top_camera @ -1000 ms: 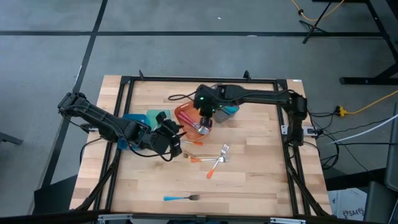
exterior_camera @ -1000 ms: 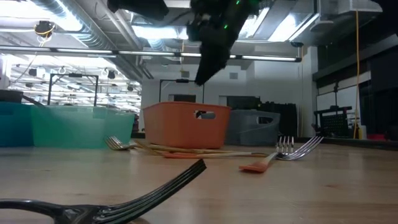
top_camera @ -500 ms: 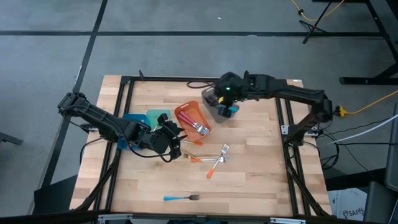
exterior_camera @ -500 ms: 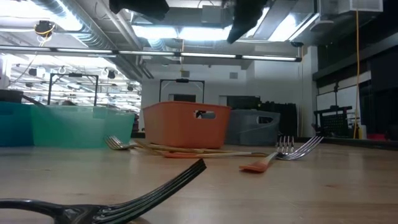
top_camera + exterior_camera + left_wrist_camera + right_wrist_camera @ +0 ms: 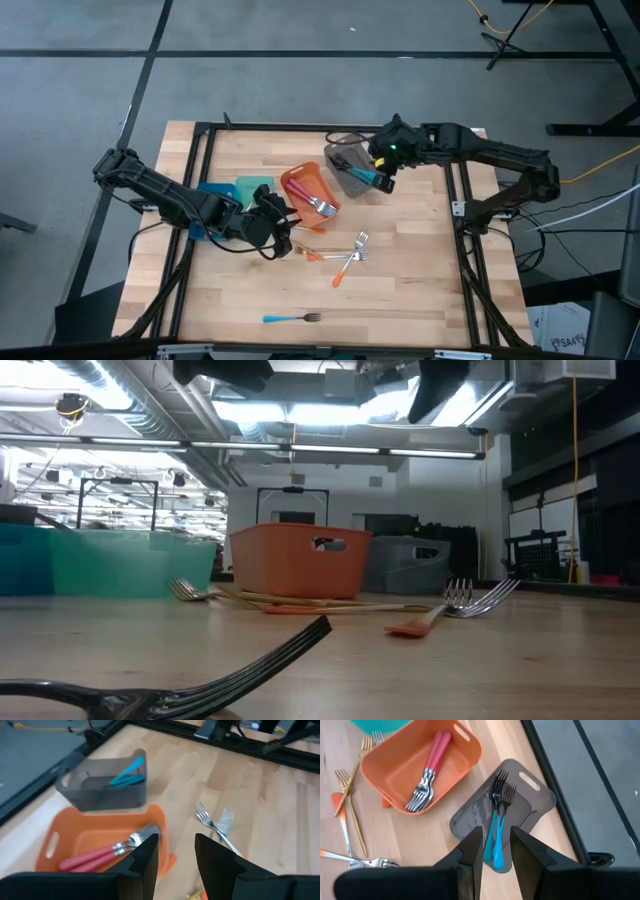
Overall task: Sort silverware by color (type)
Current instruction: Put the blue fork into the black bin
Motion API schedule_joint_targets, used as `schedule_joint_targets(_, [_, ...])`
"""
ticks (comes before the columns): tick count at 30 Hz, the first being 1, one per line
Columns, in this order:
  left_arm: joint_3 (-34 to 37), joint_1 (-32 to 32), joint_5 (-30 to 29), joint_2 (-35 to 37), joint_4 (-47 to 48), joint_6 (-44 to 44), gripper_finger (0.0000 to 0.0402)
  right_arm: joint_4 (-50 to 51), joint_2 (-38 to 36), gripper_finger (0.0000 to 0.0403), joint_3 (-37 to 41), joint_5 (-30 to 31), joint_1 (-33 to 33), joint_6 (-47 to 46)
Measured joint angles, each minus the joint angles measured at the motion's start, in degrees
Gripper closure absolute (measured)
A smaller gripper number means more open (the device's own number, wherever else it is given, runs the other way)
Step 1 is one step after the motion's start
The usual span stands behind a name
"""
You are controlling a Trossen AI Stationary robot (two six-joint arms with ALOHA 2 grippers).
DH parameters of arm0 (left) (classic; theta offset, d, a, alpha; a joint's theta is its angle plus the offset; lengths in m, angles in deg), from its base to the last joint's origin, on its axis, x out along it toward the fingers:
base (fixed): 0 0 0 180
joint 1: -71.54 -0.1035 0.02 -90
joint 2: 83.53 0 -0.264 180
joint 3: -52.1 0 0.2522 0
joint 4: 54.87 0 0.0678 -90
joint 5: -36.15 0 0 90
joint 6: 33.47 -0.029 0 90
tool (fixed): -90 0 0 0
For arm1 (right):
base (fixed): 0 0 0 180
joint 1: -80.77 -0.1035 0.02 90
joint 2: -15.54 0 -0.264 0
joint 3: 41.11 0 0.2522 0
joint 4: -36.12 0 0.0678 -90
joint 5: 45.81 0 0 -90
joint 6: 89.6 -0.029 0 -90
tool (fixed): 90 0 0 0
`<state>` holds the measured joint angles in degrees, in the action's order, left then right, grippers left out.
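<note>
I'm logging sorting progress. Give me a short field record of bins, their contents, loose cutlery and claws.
orange plastic bin: red-handled forks
grey plastic bin: two blue-handled forks
loose on wooden table: blue-handled fork, orange-handled forks, gold forks
right claw: above grey bin, empty
left claw: open, beside orange bin

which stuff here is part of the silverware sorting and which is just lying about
Part of the job:
- pink-handled forks in the orange bin
- blue-handled forks in the grey bin
- teal bin
- loose gold forks
- orange-handled forks
- blue fork alone near the table's front edge

Just lying about:
- yellow cable on the floor
- black cable on the table
</note>
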<state>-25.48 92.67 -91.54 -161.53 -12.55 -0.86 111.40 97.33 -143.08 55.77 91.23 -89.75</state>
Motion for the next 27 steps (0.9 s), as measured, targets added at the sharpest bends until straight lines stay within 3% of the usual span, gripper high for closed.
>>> schedule_joint_targets(8, [0.0, 0.7, 8.4, -3.3, -3.3, 0.3, 0.0280, -6.2, -5.2, 0.0315, 11.6, 0.0, 0.0, -1.5])
schedule_joint_targets(16, [0.0, 5.3, 18.6, -11.2, -8.4, 0.3, 0.0280, -6.6, -5.6, 0.0315, 15.4, 0.0, 0.0, -1.5])
schedule_joint_targets(27, [0.0, 12.3, 20.9, -21.0, -16.3, 2.8, 0.0280, -8.0, -5.6, 0.0315, 15.5, -0.1, 0.0, -1.5])
